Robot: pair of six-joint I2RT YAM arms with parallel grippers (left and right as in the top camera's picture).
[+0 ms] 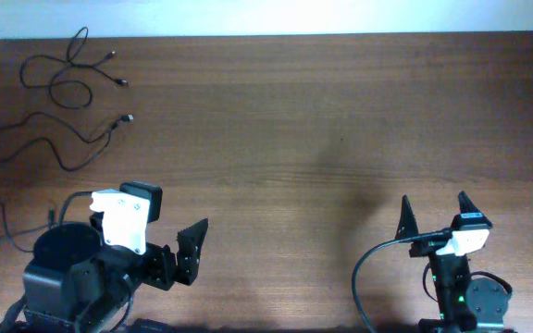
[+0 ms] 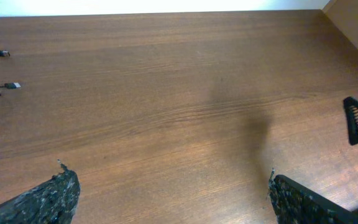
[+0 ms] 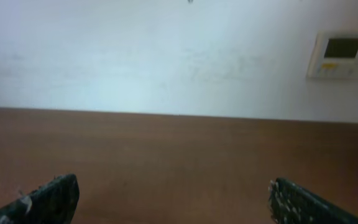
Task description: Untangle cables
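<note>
At the far left corner of the counter (image 1: 322, 111), the cables (image 1: 123, 119) lie loose. They look light and limp, best pinched near a plug. Left tool (image 1: 179, 258) and right tool (image 1: 435, 218) gape apart, empty, well away.

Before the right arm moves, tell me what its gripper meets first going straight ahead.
Likely nothing on the table: the right gripper points across bare wood to the far edge, then the white wall, distance unclear. The cables lie far left.
</note>
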